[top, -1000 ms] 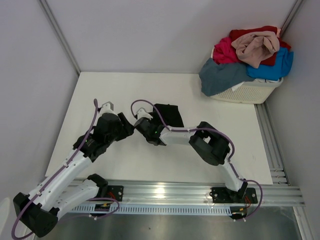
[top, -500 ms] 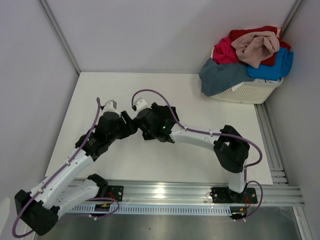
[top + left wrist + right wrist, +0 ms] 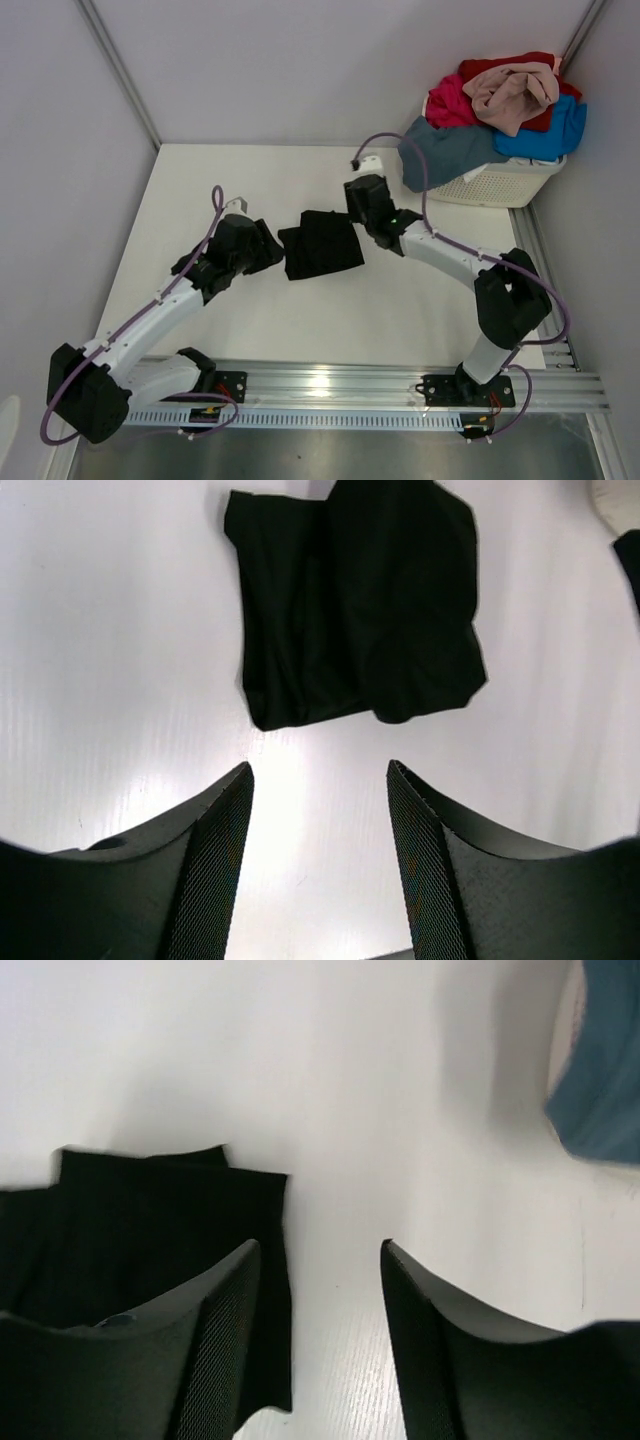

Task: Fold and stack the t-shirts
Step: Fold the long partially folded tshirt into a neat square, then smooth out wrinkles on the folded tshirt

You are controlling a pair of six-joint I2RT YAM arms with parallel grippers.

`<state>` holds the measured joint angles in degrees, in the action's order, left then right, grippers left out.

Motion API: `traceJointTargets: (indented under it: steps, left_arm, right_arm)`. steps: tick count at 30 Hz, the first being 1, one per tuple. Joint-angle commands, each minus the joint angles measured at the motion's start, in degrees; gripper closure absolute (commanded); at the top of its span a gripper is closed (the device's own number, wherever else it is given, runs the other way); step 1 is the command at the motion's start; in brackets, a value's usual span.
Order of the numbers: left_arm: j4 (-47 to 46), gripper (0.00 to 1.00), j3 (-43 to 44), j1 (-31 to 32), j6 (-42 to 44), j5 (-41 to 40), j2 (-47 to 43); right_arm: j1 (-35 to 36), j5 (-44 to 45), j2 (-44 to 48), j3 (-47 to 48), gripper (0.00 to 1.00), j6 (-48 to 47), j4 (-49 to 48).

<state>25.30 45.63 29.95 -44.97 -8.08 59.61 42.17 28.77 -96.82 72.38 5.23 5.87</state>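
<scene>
Since the black t-shirt (image 3: 322,250) lies as a folded, slightly rumpled rectangle near the middle of the surface (image 3: 200,190), I judge it finished apart from tidying. It is limp, light cloth. It will not hold a shape of its own, and if I lifted it by one corner the layers would sag open. To shift it, I would pinch through all the layers at a folded edge, one side per arm, or slide it flat. The textured pads should bite on cloth well enough, so my worry is unfolding, not slipping.

At the shirt's 9 o'clock the left fingers (image 3: 232,810) stand moderately parted with nothing between them, just short of its near edge. At its 1 o'clock the right fingers (image 3: 235,1290) are likewise parted and empty, over bare surface beside the shirt's corner.

Further out, at 2 o'clock, the white basket (image 3: 500,185) sits in the far right corner, heaped with the other t-shirts (image 3: 510,100). A grey-blue shirt (image 3: 445,150) drapes over its left rim, lowest and nearest. I would take that one next by its hanging fold, lifting slowly, since it may drag its neighbours along.
</scene>
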Motion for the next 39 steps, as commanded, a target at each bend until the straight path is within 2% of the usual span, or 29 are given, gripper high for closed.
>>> traceJointTargets:
  steps: [1, 6, 7, 9, 10, 12, 13, 15, 18, 24, 26, 30, 31, 33, 34, 37, 39]
  left_arm:
    - [-0.1, 0.4, 0.2, -0.9, 0.0, -0.9, 2.3]
    - [0.8, 0.41, 1.5, -1.2, -0.5, 0.0, 5.2]
    - [0.8, 0.41, 1.2, -1.3, -0.6, -0.1, 5.1]
    - [0.5, 0.41, 0.8, -1.2, -0.8, -0.1, 4.5]
    - [0.3, 0.41, 0.2, -1.2, -0.9, 0.1, 4.3]
    - [-0.1, 0.41, -0.3, -1.2, -1.3, 0.4, 4.0]
    - [-0.2, 0.41, -0.3, -1.2, -1.3, 0.8, 4.0]
    - [-0.1, 0.41, -0.1, -1.3, -1.3, 1.0, 4.2]
    - [0.2, 0.41, -0.1, -1.2, -1.3, 1.0, 4.0]
    - [-0.1, 0.41, -0.6, -1.2, -1.3, 1.0, 3.9]
    - [-0.3, 0.41, -0.6, -1.3, -1.4, 1.1, 4.1]
    - [-0.9, 0.42, -0.2, -1.3, -1.4, 1.6, 5.1]
    - [-0.9, 0.42, 0.2, -1.2, -1.5, 1.7, 5.3]
    - [-1.0, 0.42, 0.6, -1.2, -1.6, 2.0, 6.0]
    - [-1.0, 0.42, 0.6, -1.3, -1.6, 2.1, 6.2]
    - [-1.0, 0.42, 0.6, -1.3, -1.6, 2.5, 6.6]
    - [-1.0, 0.42, 0.6, -1.3, -1.5, 2.6, 6.7]
  right_arm:
    - [-7.1, -11.3, 1.0, -6.2, 0.43, 11.0, -4.3]
    - [-17.1, -29.8, 1.9, -15.9, 0.4, 20.9, -18.2]
    - [-20.1, -36.8, 1.1, -17.4, 0.39, 22.4, -22.2]
    - [-22.9, -44.6, -0.9, -20.3, 0.38, 27.4, -25.9]
    - [-25.1, -53.2, -2.3, -21.0, 0.37, 29.3, -31.1]
    - [-26.5, -59.5, -6.9, -23.8, 0.33, 35.9, -37.2]
    - [-27.3, -64.1, -8.3, -24.9, 0.32, 38.2, -45.2]
    - [-27.8, -66.6, -12.1, -28.1, 0.3, 44.2, -55.0]
    - [-28.4, -71.5, -17.5, -28.5, 0.29, 48.5, -61.3]
    - [-27.8, -75.4, -23.8, -30.4, 0.29, 53.7, -68.6]
    - [-25.7, -76.1, -24.3, -30.0, 0.31, 53.2, -67.9]
    - [-21.3, -74.8, -23.8, -28.1, 0.45, 48.8, -60.2]
    - [-20.6, -74.2, -22.8, -27.3, 0.55, 46.6, -58.7]
    - [-19.4, -72.7, -21.8, -26.4, 0.66, 44.3, -53.6]
    - [-19.2, -72.4, -20.9, -25.8, 0.8, 43.2, -51.8]
    - [-18.4, -70.4, -18.2, -23.4, 0.99, 36.8, -44.4]
    - [-17.7, -69.1, -16.7, -23.1, 1.0, 34.3, -39.5]
